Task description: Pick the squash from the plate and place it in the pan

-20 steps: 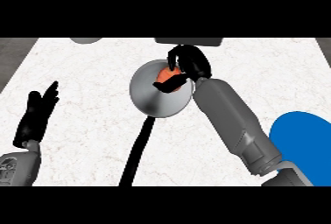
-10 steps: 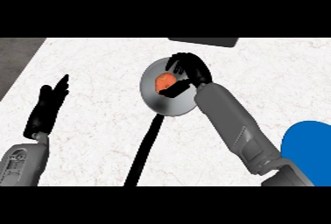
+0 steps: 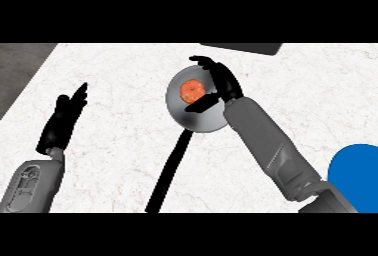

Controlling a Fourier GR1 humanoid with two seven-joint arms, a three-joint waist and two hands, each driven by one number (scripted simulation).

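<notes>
The pan (image 3: 193, 112), a round grey one, lies on the white table (image 3: 111, 165) just above the view's centre, toward 12 o'clock. Its long black handle (image 3: 168, 172) runs from the pan's 6 o'clock rim down toward the lower edge. The squash (image 3: 193, 90), a small orange piece, lies inside the pan in its upper half, on the grey bottom. The right hand (image 3: 225, 86) is over the pan's 3 o'clock rim, at the end of the grey forearm (image 3: 269, 145) that comes up from 5 o'clock. Its fingers (image 3: 203, 61) are spread apart and reach over the pan's upper rim at 12 o'clock, while the thumb (image 3: 201, 104) juts into the pan just below the squash. The squash sits in the gap between them, and nothing is closed around it, so this hand holds nothing. The blue plate (image 3: 358, 175) shows partly at 4 o'clock, cut by the right edge, well apart from the pan. The left hand (image 3: 63, 117) rests at 9 o'clock, fingers straight and pointing up, holding nothing. A dark flat thing (image 3: 244, 47) lies at 1 o'clock on the upper edge, just beyond the pan.
</notes>
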